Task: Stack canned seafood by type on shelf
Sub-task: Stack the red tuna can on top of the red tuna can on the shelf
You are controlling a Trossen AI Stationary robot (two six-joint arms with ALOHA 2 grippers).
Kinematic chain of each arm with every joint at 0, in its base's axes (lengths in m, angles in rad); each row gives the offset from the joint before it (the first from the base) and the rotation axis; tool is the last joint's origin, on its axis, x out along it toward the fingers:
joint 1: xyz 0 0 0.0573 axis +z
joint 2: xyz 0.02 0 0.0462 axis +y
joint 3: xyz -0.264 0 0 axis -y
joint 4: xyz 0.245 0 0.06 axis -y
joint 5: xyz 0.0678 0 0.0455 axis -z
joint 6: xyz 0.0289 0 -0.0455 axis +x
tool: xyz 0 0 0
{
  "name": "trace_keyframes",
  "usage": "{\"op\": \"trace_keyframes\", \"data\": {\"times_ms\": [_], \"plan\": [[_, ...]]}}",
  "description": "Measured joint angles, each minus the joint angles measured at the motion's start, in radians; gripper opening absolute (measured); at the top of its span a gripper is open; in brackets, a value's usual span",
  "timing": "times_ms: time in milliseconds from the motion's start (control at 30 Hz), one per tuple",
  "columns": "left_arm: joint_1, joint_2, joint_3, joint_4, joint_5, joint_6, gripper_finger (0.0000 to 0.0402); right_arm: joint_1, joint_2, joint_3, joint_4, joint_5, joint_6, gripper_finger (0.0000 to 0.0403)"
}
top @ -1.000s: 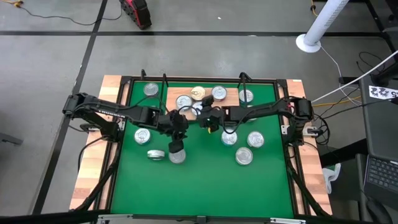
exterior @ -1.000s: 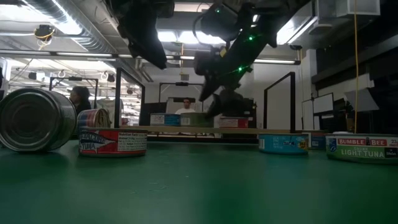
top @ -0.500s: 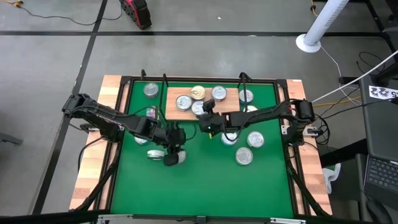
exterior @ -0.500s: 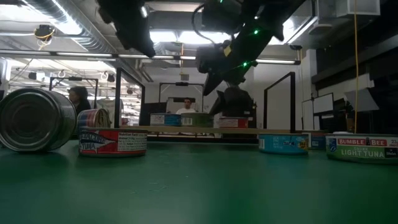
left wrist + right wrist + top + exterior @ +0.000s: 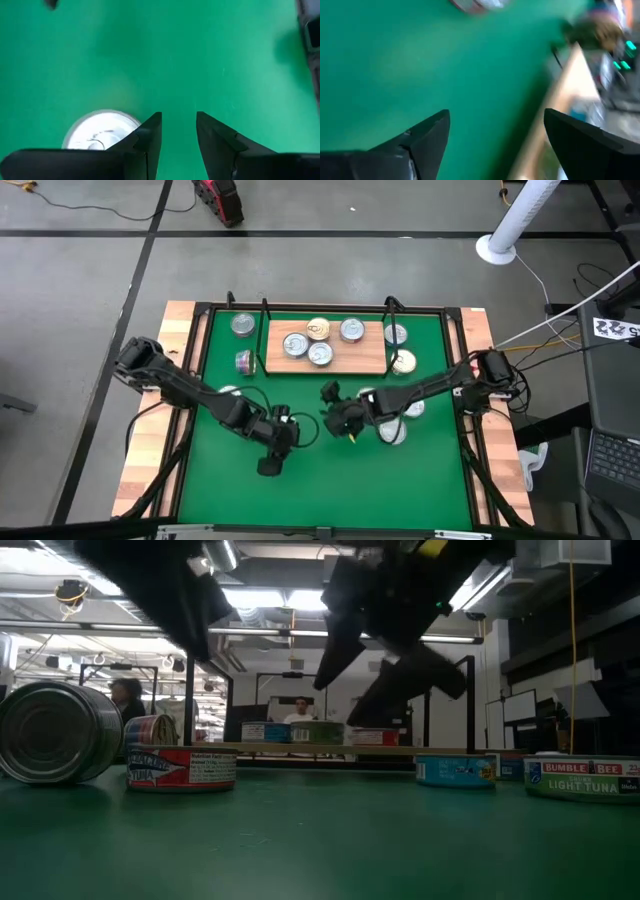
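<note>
Left edge of the green mat (image 5: 300, 500), high view: left arm reaching in from the table's left side, left gripper (image 5: 268, 467) low over bare mat toward the near edge. Seen from its wrist: left gripper (image 5: 178, 116) narrowed to a slim gap, gripping nothing, with one silver-lidded can (image 5: 102, 132) flat on the mat just beside one finger.

Farther back on the left: a silver can (image 5: 242, 325) upright and a pink-labelled can (image 5: 243, 362) lying on its side, both off the shelf.

Centre back: the shelf (image 5: 370, 355), wooden board between black wire posts, bearing four tins (image 5: 320, 353) in a close cluster, none stacked.

Centre of the mat: right gripper (image 5: 332, 420), spread wide and empty, above the green.

Right of it: three or so cans (image 5: 390, 430) on the mat, partly hidden under the right arm. Two more (image 5: 403, 362) just past the shelf's right posts, on the mat.
</note>
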Motion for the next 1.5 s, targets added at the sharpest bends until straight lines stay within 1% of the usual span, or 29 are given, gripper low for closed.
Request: {"op": "trace_keyframes", "data": {"times_ms": [167, 300, 500, 667, 800, 1133, 1267, 1433, 1500], "plan": [[-0.013, 0.044, 0.0, -0.001, -0.006, -0.028, 0.0115, 0.028, 0.0, 0.0, 0.002, -0.148, 0.0, 0.0321], [-0.013, 0.094, 0.0, -0.006, -0.019, -0.032, 0.0115, 0.033, 0.0, 0.0, 0.002, -0.224, 0.0, 0.0321], [-0.013, 0.142, 0.0, -0.006, -0.071, -0.035, 0.0115, 0.033, 0.0, 0.0, 0.003, -0.228, 0.0, 0.0321], [-0.013, 0.143, 0.0, -0.006, -0.108, -0.037, 0.0115, 0.032, 0.0, 0.0, 0.003, -0.229, 0.0, 0.0321], [-0.013, 0.143, -0.001, -0.005, -0.144, -0.073, 0.0115, 0.032, 0.0, 0.0, 0.003, -0.229, 0.0, 0.0321], [-0.013, 0.141, -0.06, 0.002, -0.159, -0.182, 0.0115, 0.032, 0.0, 0.0, 0.004, -0.229, 0.0, 0.0321], [-0.014, 0.14, -0.069, 0.004, -0.175, -0.183, 0.0115, 0.032, 0.0, 0.0, 0.004, -0.229, 0.0, 0.0321], [-0.013, 0.141, -0.072, -0.01, -0.237, -0.183, 0.0115, 0.032, 0.0, 0.0, 0.004, -0.229, 0.0, 0.0321], [-0.013, 0.142, -0.072, -0.014, -0.258, -0.16, 0.0115, 0.032, 0.0, 0.0, 0.004, -0.229, 0.0, 0.0321]]}}
